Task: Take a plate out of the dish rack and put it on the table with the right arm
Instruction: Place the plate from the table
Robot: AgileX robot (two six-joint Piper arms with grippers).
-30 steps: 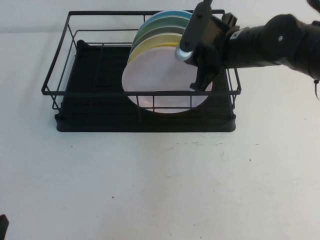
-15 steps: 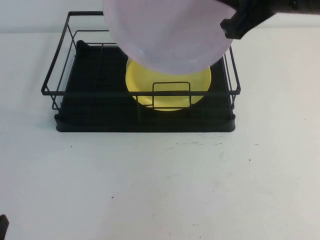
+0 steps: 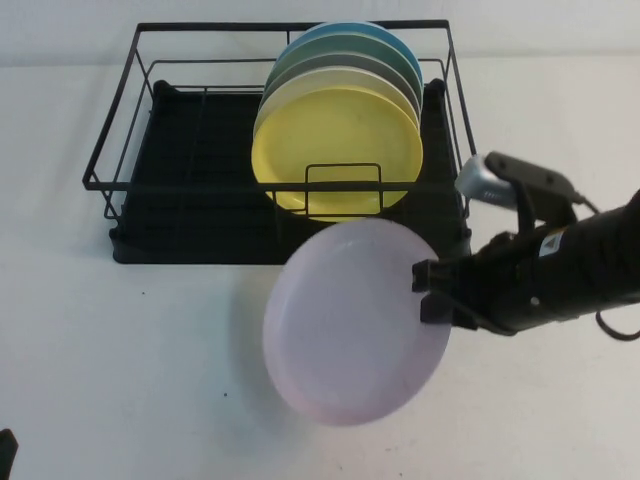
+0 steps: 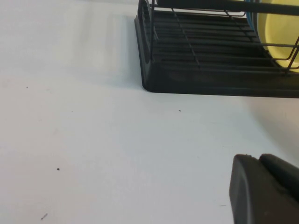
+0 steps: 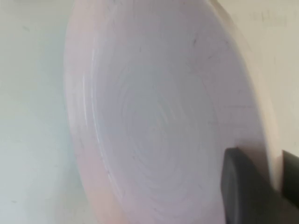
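The pale pink plate (image 3: pixel 355 320) hangs tilted over the white table (image 3: pixel 150 370), in front of the black wire dish rack (image 3: pixel 190 190). My right gripper (image 3: pixel 430 293) is shut on the plate's right rim, the arm reaching in from the right. In the right wrist view the plate (image 5: pixel 159 121) fills the frame with one finger (image 5: pixel 243 186) across its rim. My left gripper (image 4: pixel 264 191) is parked low at the near left, above bare table; the rack's corner (image 4: pixel 196 56) lies beyond it.
A yellow plate (image 3: pixel 335 145) stands upright at the front of the rack's right part, with grey, green and blue plates (image 3: pixel 345 45) stacked behind it. The rack's left part holds no plates.
The pink plate has come down from above the rack to low over the table in front of it, carried by my right gripper. The left arm has not moved.
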